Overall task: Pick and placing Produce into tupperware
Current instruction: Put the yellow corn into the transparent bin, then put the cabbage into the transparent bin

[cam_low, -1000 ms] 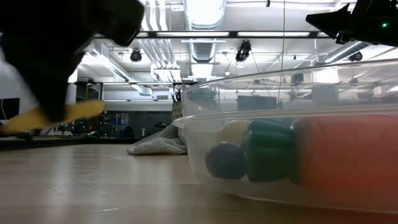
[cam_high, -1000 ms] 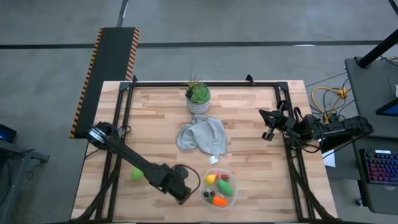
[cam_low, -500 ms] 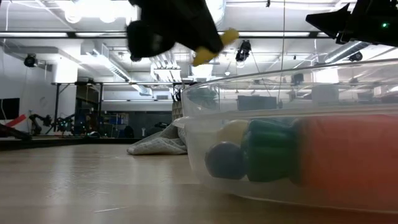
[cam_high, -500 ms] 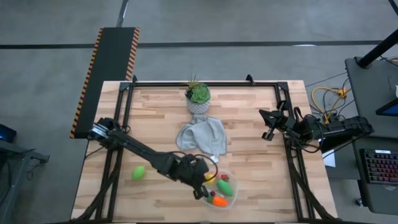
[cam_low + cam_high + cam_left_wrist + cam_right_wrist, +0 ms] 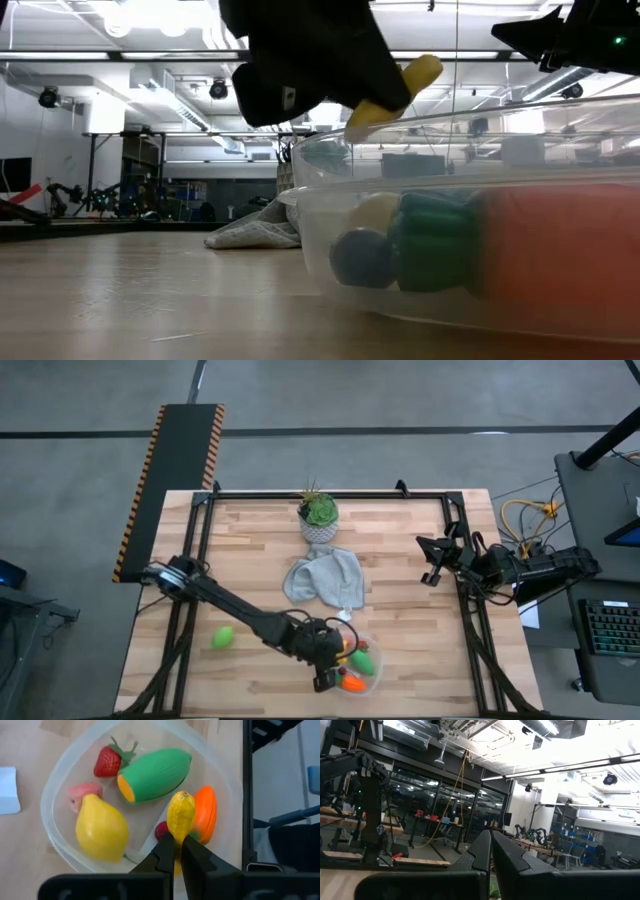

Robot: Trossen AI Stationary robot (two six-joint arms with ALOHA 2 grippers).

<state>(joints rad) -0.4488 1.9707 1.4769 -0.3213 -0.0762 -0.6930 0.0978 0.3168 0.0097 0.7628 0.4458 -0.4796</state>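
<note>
The clear tupperware (image 5: pixel 378 652) sits near the table's near edge. It holds a strawberry (image 5: pixel 106 764), a green piece with a yellow end (image 5: pixel 155 774), a yellow lemon-like piece (image 5: pixel 100 832), a pink piece and an orange one (image 5: pixel 206 815). My left gripper (image 5: pixel 175 851) hangs over the tupperware, shut on a small long yellow piece (image 5: pixel 181 815). A green oval (image 5: pixel 222 637) lies on the table left of the tupperware. My right gripper (image 5: pixel 428 562) waits shut at the table's right edge, raised off the table. My left gripper pinches the yellow piece by its near end (image 5: pixel 177 836) between the two fingers, which come from above and lie along it. The piece is lifted clear over the tupperware's rim (image 5: pixel 420 135) and sticks out tilted past the fingertips (image 5: pixel 395 92).
A crumpled grey cloth (image 5: pixel 325 580) lies at the table's middle, just beyond the tupperware, with a white tag (image 5: pixel 343 616) at its near corner. A potted plant (image 5: pixel 318 518) stands near the far edge. Bare wood lies to the left and right of the cloth.
My left gripper has risen from table height left of the tupperware and moved toward the table's right, carrying the yellow piece. The piece has been lifted clear of the table and now hangs over the tupperware's inside.
</note>
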